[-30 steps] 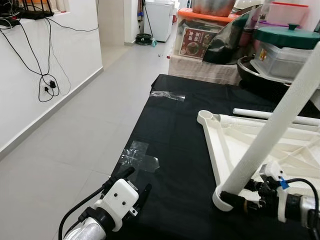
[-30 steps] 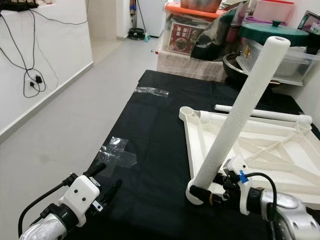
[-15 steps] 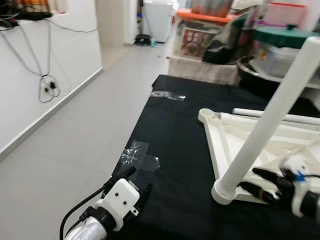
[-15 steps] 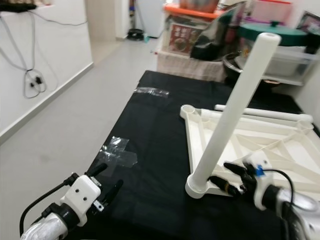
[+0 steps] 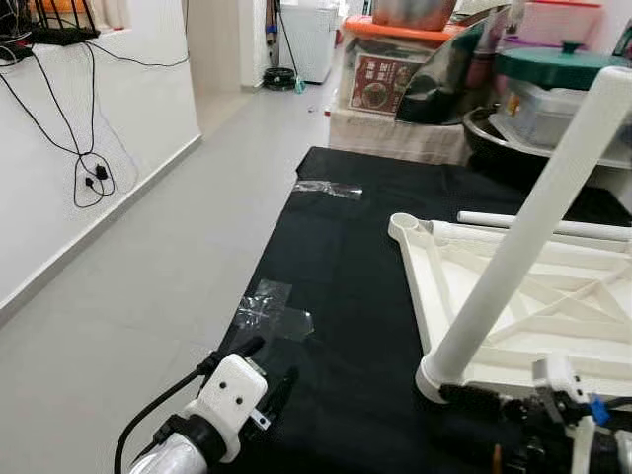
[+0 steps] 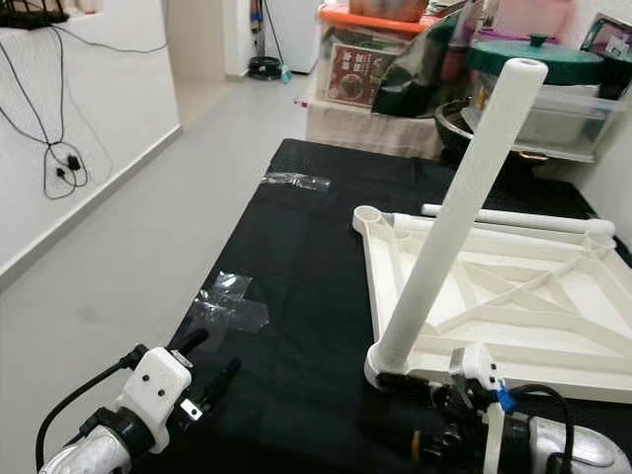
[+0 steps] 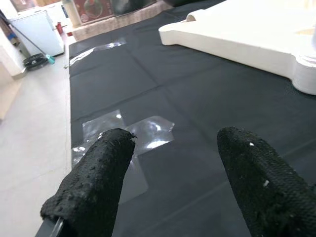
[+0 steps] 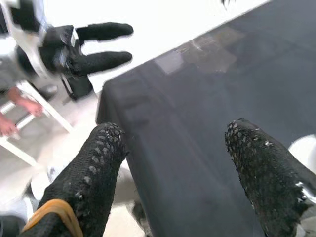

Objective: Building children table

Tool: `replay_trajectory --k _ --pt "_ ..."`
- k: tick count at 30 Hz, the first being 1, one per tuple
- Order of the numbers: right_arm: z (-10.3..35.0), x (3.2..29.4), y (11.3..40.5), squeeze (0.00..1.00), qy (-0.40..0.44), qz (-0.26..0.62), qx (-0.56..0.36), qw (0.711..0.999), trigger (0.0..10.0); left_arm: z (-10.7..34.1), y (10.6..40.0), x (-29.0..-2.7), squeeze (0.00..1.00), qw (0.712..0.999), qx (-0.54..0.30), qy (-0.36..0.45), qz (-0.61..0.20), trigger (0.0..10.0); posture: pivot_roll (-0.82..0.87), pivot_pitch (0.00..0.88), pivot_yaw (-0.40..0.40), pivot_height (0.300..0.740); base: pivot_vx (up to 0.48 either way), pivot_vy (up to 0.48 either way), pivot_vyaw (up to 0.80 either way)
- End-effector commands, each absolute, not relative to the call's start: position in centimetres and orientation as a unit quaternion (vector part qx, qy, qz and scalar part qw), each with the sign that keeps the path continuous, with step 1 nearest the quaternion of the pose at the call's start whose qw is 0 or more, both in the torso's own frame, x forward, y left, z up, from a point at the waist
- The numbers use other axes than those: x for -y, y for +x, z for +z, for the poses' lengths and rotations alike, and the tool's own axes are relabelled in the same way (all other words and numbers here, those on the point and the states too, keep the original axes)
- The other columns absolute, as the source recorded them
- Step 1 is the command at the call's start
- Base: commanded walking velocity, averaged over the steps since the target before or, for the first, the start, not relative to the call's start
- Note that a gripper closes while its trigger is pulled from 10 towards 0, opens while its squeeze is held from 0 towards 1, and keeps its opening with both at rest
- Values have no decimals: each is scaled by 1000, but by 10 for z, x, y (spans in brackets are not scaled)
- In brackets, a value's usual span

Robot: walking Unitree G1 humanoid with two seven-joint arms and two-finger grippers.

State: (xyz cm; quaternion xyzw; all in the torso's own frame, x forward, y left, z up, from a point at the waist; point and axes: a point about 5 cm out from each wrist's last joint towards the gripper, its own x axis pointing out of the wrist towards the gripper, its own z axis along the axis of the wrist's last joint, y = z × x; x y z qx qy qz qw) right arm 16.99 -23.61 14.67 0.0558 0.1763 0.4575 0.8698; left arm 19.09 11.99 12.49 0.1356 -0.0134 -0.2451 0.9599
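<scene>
Here the white children's table frame point(image 6: 513, 296) lay upside down on the black-covered counter point(image 6: 306, 296), one white leg point(image 6: 449, 222) standing tilted in its near corner socket. A second leg point(image 6: 513, 219) lay beyond the frame's far edge. The right pincer point(image 6: 420, 390), released and gripping nothing, hovered just beside the socket. The left pincer point(image 5: 265, 367), likewise spread, hung at the counter's near edge, near a clear tape patch point(image 5: 275, 311). No label was legible.
</scene>
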Motion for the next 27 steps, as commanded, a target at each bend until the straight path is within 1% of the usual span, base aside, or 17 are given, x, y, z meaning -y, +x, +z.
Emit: replay_trajectory --k 1,2,3,5,7,11,12,13,15,16,18,19,22,23,25,26,27 --pt "149 230 171 0 58 461 -168 870 10000 119 191 -122 0 960 -3 134 -246 10000 56 0 -84 740 0 472 0" --pt "149 222 174 0 60 460 -155 872 10000 119 190 -122 0 959 -6 135 -248 10000 60 0 -83 740 0 450 0" --pt "152 211 182 0 56 449 -134 882 10000 118 191 -122 0 959 -8 135 -248 10000 61 0 -82 740 0 450 0" --pt "152 209 184 0 55 446 -130 884 10000 118 191 -122 0 959 -8 135 -248 10000 61 0 -82 740 0 450 0" --pt "162 200 191 0 57 443 -110 888 10000 118 191 -122 0 960 -12 134 -246 10000 63 0 -83 740 0 446 0" --pt "177 189 202 0 57 440 -79 893 10000 118 191 -122 0 960 -11 136 -245 10000 58 0 -80 740 0 0 0" --pt "190 180 209 0 55 443 -51 893 10000 119 191 -121 0 960 -12 134 -244 10000 62 1 -82 740 0 0 0" --pt "190 180 209 0 55 443 -51 893 10000 119 191 -121 0 960 -12 134 -244 10000 62 1 -82 740 0 0 0" --pt "206 167 223 0 53 434 -14 899 10000 119 190 -121 0 961 -11 133 -244 10000 63 5 -83 740 0 0 0" --pt "206 167 223 0 53 434 -14 899 10000 119 190 -121 0 961 -11 133 -244 10000 63 5 -83 740 0 0 0" --pt "223 149 256 0 46 365 16 930 10000 120 189 -121 0 962 -13 127 -242 10000 63 16 -83 740 0 0 0" --pt "223 149 256 0 46 365 16 930 10000 120 189 -121 0 962 -13 127 -242 10000 63 16 -83 740 0 0 0" --pt "235 133 282 0 9 302 31 953 10000 120 188 -119 0 962 -12 126 -243 10000 69 21 -88 740 0 0 0" --pt "235 133 282 0 9 302 31 953 10000 120 188 -119 0 962 -12 126 -243 10000 69 21 -88 740 0 0 0" --pt "229 122 311 0 -31 253 10 967 10000 123 187 -116 0 961 -10 121 -247 10000 75 35 -97 740 0 0 0" --pt "229 122 311 0 -31 253 10 967 10000 123 187 -116 0 961 -10 121 -247 10000 75 35 -97 740 0 0 0" --pt "225 114 332 0 -50 218 -7 975 10000 125 185 -115 0 961 -8 119 -249 10000 87 52 -111 740 0 0 0"
